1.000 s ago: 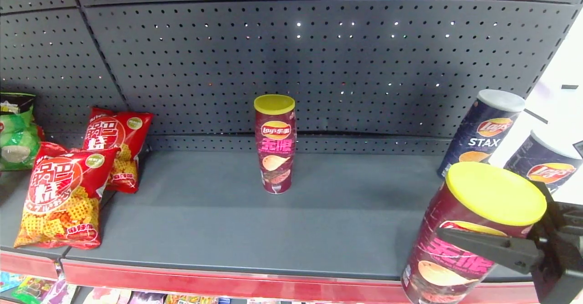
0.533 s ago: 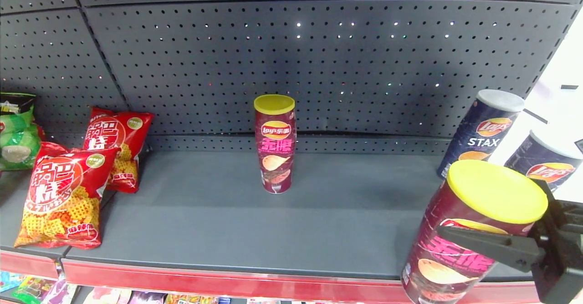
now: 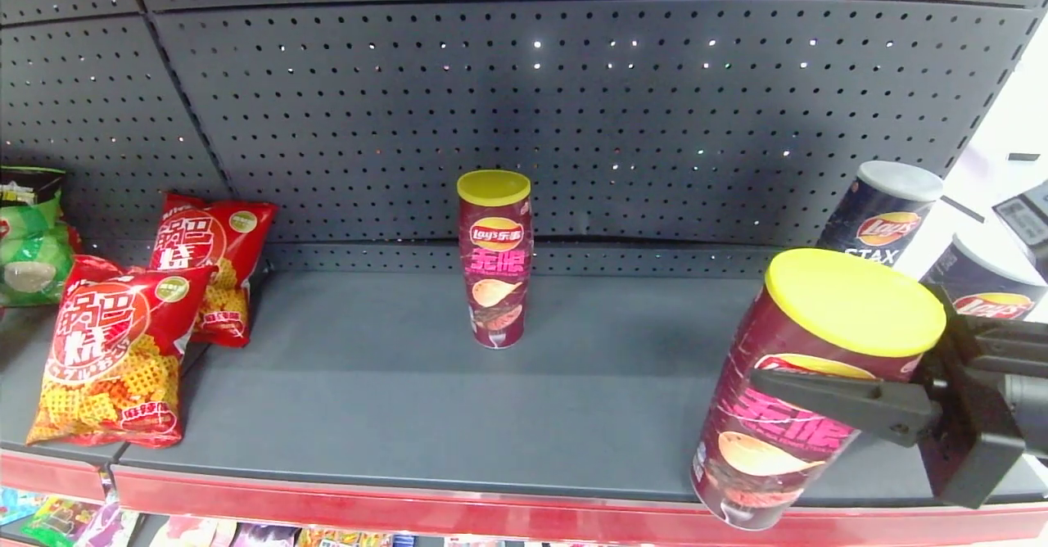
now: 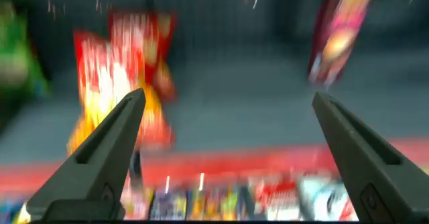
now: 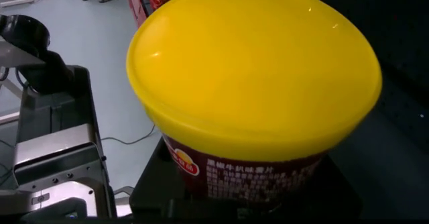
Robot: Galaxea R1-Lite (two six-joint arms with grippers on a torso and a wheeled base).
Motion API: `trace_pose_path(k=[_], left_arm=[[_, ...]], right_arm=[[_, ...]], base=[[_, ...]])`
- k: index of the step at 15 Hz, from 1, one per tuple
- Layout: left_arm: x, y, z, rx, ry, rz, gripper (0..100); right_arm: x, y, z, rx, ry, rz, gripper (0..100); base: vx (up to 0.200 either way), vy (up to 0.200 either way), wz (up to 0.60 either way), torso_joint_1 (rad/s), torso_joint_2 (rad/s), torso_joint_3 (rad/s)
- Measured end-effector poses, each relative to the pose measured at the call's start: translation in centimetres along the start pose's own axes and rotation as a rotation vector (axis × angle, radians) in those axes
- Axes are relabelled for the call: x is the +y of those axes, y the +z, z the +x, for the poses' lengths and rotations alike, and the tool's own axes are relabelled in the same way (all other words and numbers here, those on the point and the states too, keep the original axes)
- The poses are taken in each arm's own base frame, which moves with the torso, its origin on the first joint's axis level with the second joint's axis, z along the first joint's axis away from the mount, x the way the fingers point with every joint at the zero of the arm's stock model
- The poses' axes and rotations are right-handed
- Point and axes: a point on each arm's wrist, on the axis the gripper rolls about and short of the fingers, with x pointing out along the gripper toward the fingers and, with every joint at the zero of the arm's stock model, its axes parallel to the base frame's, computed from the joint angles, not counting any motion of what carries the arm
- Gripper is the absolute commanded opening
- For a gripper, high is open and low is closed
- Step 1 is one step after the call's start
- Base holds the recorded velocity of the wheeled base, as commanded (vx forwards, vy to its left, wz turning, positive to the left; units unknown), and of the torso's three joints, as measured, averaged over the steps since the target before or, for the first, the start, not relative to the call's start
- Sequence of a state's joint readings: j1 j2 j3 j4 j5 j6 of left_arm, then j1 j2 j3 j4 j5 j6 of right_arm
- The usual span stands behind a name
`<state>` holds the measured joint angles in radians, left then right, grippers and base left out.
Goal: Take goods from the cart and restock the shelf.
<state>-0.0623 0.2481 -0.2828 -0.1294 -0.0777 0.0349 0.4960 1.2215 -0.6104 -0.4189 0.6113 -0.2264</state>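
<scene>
The left gripper (image 4: 228, 96) holds its jaws spread wide with nothing between them, red snack bags (image 3: 115, 350) lie at 9 o'clock on the shelf (image 3: 368, 400), a maroon can (image 3: 494, 260) stands upright at centre, and at 4 o'clock the right gripper (image 3: 827, 383) has its jaws clenched on a second can (image 3: 757, 457), its long axis tilted with the yellow lid toward 1 o'clock.

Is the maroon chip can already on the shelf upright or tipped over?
Upright: the maroon can stands on its base on the shelf, yellow lid on top.

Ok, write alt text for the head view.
The right gripper holds a maroon chip can with a yellow lid at the shelf's front right. A matching can stands mid-shelf, red snack bags left, blue cans right.
</scene>
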Motion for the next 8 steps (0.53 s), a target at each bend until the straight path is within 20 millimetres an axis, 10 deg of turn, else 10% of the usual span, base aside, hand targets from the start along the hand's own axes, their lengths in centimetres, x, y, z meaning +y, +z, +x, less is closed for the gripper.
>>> trace_pose_path(k=[4, 8], left_arm=[[0.3, 7.4, 7.8, 0.021, -0.158, 0.089, 100], [-1.2, 6.4, 15.5, 0.085, -0.362, 0.1, 100]], right_arm=[[-0.3, 0.8, 1.3, -0.008, 0.03, -0.009, 0], [-0.5, 1.1, 1.8, -0.01, 0.032, -0.009, 0]], base=[[0.0, 0.0, 0.0, 0.0, 0.0, 0.0], [0.0, 0.0, 0.0, 0.0, 0.0, 0.0]])
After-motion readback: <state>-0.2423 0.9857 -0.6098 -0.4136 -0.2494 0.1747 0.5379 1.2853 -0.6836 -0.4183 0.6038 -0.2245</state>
